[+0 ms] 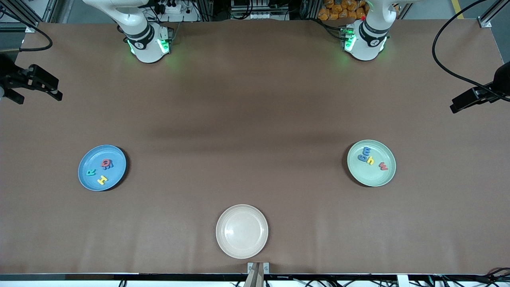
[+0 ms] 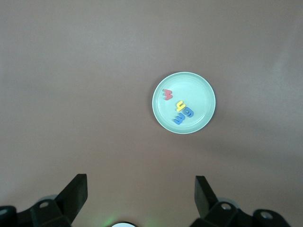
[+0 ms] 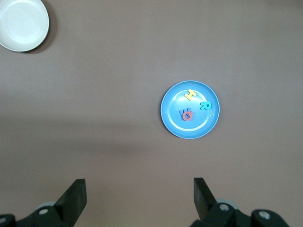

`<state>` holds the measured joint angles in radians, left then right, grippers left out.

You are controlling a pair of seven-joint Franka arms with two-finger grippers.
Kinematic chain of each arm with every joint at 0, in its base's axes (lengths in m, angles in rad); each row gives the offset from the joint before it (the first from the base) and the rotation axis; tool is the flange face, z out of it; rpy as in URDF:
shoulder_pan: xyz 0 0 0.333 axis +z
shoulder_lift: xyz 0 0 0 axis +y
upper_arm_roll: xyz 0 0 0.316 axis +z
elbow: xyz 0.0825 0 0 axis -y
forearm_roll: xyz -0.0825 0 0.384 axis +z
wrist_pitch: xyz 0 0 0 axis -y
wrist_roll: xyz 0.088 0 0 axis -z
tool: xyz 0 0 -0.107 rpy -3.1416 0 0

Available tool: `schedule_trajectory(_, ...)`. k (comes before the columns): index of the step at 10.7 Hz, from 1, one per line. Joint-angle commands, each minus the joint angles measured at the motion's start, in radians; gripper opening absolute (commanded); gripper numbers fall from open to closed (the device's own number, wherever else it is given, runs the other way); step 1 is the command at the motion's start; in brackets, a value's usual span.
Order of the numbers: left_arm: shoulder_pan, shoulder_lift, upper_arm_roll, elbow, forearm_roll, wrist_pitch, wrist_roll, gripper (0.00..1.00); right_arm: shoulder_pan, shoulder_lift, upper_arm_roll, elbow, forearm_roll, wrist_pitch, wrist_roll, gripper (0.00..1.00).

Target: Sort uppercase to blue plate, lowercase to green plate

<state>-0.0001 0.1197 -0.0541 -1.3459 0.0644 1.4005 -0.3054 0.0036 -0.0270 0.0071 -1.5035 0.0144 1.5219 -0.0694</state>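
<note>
Brown table: round sky-blue plate (image 1: 84, 175) holds capitals, pale mint-green plate (image 1: 360, 175) lowercase — left gripper (image 2: 141, 189) and right gripper (image 3: 139, 191) wait, jaws apart, empty.

The table (image 1: 255, 111) is covered by a matt brown, paper-like sheet with faint creases. The blue plate (image 1: 85, 175), green plate (image 1: 384, 177) and cream plate (image 1: 242, 231) look like smooth plastic with a soft sheen. The letters on them look matt, like foam.
</note>
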Motion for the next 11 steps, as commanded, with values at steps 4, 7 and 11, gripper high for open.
schedule_trajectory(4,-0.006,-0.002,0.014,0.016,-0.018,-0.002,0.134,1.0,-0.011,-0.014,0.013,-0.004,-0.014,-0.008,0.006,1.0)
schedule_trajectory(7,-0.003,-0.005,0.014,0.014,-0.021,-0.003,0.14,1.0,-0.011,-0.014,0.013,-0.004,-0.014,-0.008,0.006,1.0)
schedule_trajectory(11,-0.003,-0.006,0.013,0.013,-0.029,-0.012,0.14,1.0,-0.011,-0.014,0.013,-0.003,-0.014,-0.008,0.005,1.0)
